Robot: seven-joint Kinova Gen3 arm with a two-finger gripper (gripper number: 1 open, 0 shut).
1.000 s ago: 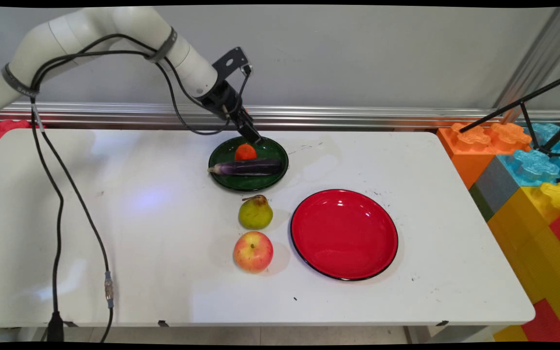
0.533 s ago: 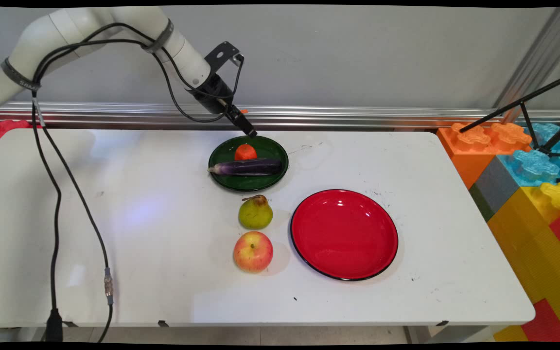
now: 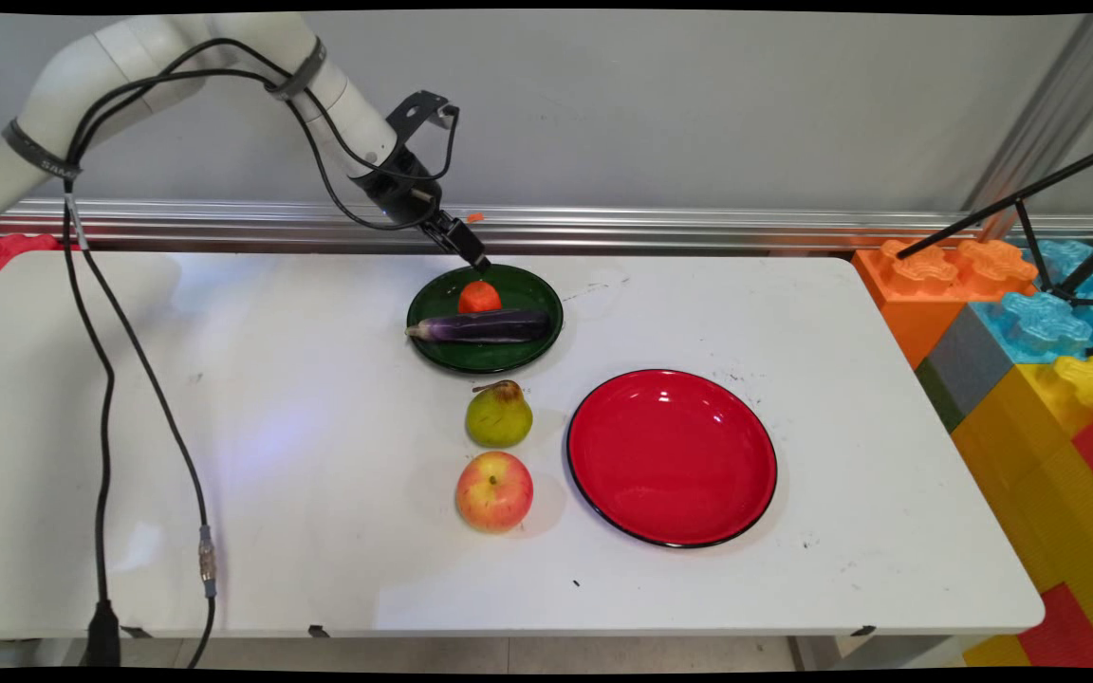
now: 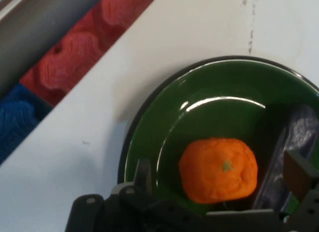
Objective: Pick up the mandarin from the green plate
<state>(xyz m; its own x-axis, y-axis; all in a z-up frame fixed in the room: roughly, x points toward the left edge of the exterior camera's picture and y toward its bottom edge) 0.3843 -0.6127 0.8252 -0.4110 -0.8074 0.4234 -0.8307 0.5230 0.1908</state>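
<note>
Just above the green plate (image 3: pixel 442 356), hand (image 4: pixel 219 184) spread wide, orange (image 4: pixel 218 169) between its fingers, untouched.

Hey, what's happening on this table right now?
The white arm's black gripper hangs open just above a round orange fruit on the small dark green plate, holding nothing. A long purple eggplant lies beside the orange on that plate. Nearer the camera, a green pear and a red-yellow apple sit on the white table, left of a large red plate with nothing on it.
</note>
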